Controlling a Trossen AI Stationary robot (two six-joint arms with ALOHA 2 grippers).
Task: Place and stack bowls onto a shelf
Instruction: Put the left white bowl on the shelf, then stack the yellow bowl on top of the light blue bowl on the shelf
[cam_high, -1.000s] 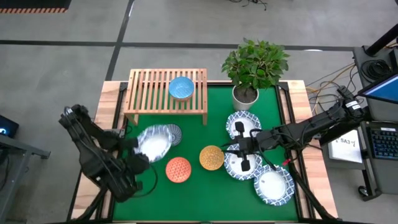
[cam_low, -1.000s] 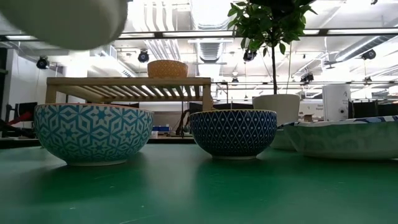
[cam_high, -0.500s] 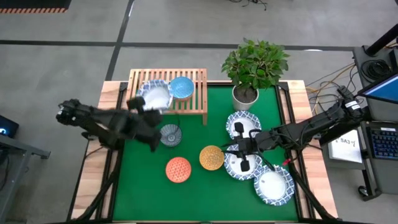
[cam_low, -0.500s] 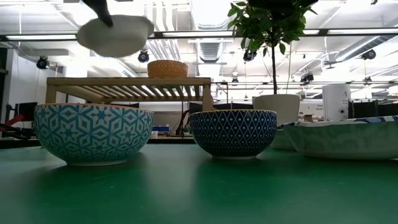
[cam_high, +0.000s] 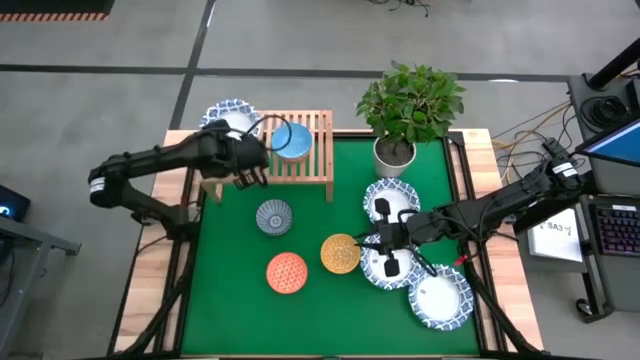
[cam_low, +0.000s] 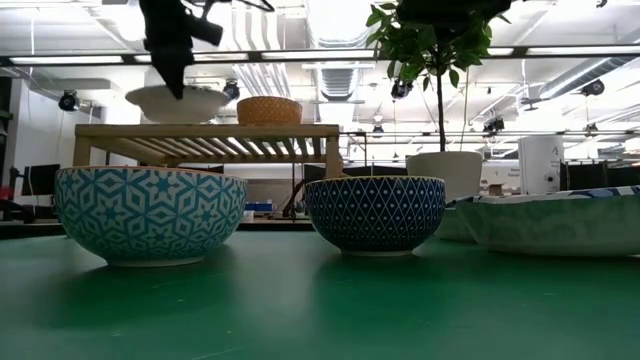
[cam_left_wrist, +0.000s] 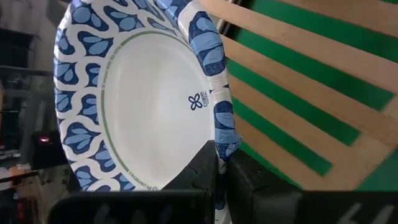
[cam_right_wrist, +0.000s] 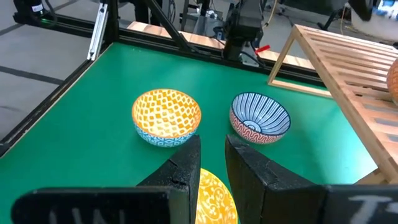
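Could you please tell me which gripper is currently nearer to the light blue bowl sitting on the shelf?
Left. The left gripper holds a white plate at the shelf, beside the light blue bowl. The right gripper hovers far off, by the yellow-orange bowl.

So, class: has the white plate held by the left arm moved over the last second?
Yes. The white plate has travelled from the green mat near the grey-blue bowl up to the far-left corner of the shelf, gripped by the left gripper.

Bright overhead light, soft shadows, sharp
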